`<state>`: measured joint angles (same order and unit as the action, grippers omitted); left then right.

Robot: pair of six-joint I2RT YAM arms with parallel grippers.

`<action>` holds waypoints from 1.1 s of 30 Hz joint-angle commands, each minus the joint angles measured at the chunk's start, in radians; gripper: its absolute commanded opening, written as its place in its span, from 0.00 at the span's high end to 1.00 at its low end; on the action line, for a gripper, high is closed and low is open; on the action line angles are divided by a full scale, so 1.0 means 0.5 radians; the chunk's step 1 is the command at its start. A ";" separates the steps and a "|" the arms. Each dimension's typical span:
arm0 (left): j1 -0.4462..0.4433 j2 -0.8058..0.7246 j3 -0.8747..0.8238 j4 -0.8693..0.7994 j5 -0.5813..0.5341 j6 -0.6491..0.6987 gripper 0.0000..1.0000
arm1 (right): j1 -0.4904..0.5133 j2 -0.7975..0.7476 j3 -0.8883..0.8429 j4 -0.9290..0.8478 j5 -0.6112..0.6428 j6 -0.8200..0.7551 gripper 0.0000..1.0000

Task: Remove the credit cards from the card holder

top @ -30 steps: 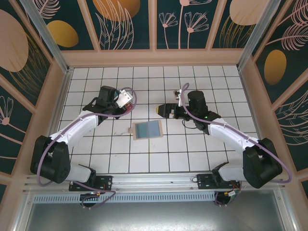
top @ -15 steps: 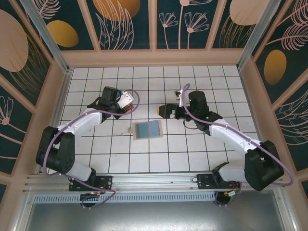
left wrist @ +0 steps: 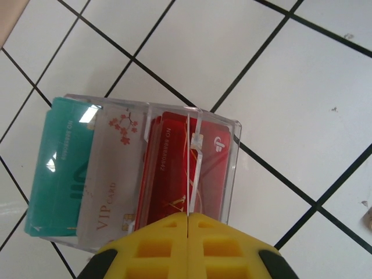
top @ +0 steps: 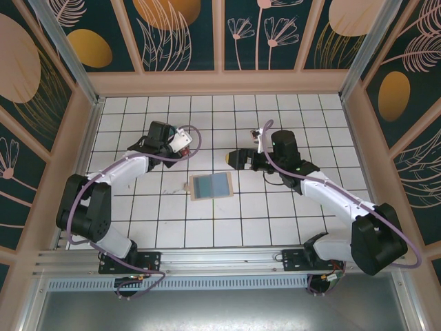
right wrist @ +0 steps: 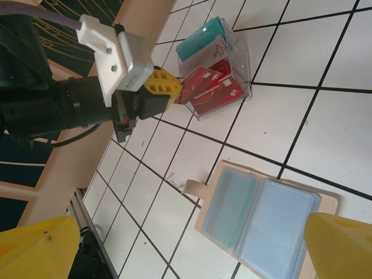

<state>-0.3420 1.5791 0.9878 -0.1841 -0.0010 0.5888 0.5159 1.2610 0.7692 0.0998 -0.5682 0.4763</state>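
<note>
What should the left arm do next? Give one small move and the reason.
Probably lower the left gripper slightly and open its fingers: they are shut on a red card angled into the clear box, next to the teal card and VIP card standing there, so release looks due.

I see a white tiled table (top: 275, 221) with black grid lines. The tan card holder (top: 211, 185) lies open and flat on it near the middle, pale blue sleeves up. A clear plastic box (left wrist: 231, 157) stands on the tiles farther off to the left.
</note>
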 commanded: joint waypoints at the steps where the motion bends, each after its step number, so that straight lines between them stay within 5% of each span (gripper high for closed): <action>1: 0.015 -0.037 0.087 -0.111 0.046 0.075 1.00 | -0.018 0.007 -0.039 0.035 -0.032 -0.026 0.01; 26: 0.015 0.133 0.070 -0.098 -0.063 0.236 0.97 | -0.100 0.092 -0.023 0.046 -0.147 -0.055 0.01; 33: 0.015 0.162 0.101 -0.085 -0.113 0.154 0.66 | -0.125 0.089 -0.030 0.044 -0.170 -0.061 0.01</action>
<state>-0.3420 1.6360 1.0267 -0.2211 -0.0414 0.6857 0.4637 1.2953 0.7692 0.1009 -0.6296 0.4694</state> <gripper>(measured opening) 0.310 0.987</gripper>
